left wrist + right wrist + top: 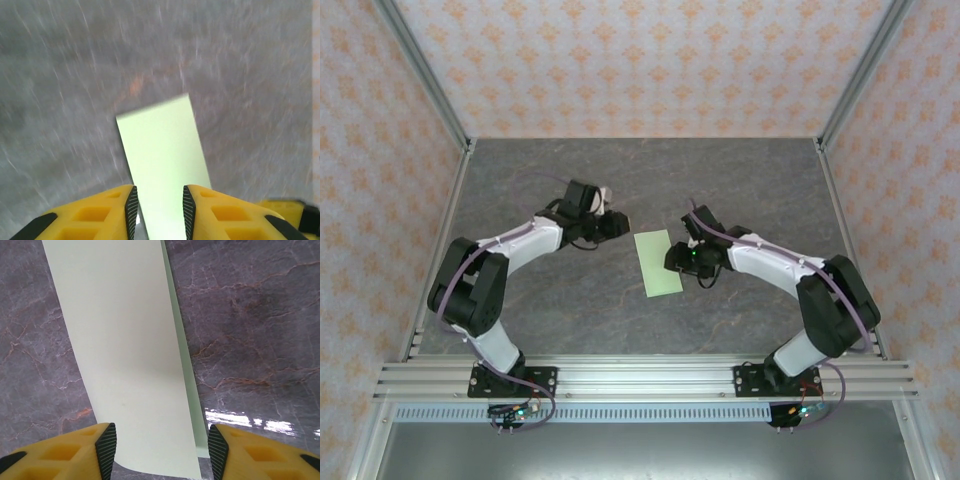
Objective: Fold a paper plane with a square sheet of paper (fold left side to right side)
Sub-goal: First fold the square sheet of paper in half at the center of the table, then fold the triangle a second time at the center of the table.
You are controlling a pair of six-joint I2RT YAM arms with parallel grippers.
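The square sheet of paper (657, 263) is pale green and lies on the grey marble table, folded over into a narrow rectangle rather than a paper plane. My left gripper (620, 224) hovers at its far left corner. In the left wrist view its fingers (160, 202) stand apart over the paper (162, 145), with nothing between the pads. My right gripper (678, 258) is at the sheet's right edge. Its jaws (161, 450) are partly open above the paper (125, 350). The upper layer is offset, leaving a strip of the lower layer (187, 380) showing.
Grey marble tabletop (740, 180) spreads around the sheet. Aluminium frame rails (640, 378) run along the near edge and up both sides, with patterned walls behind. Both arm bases sit on the near rail.
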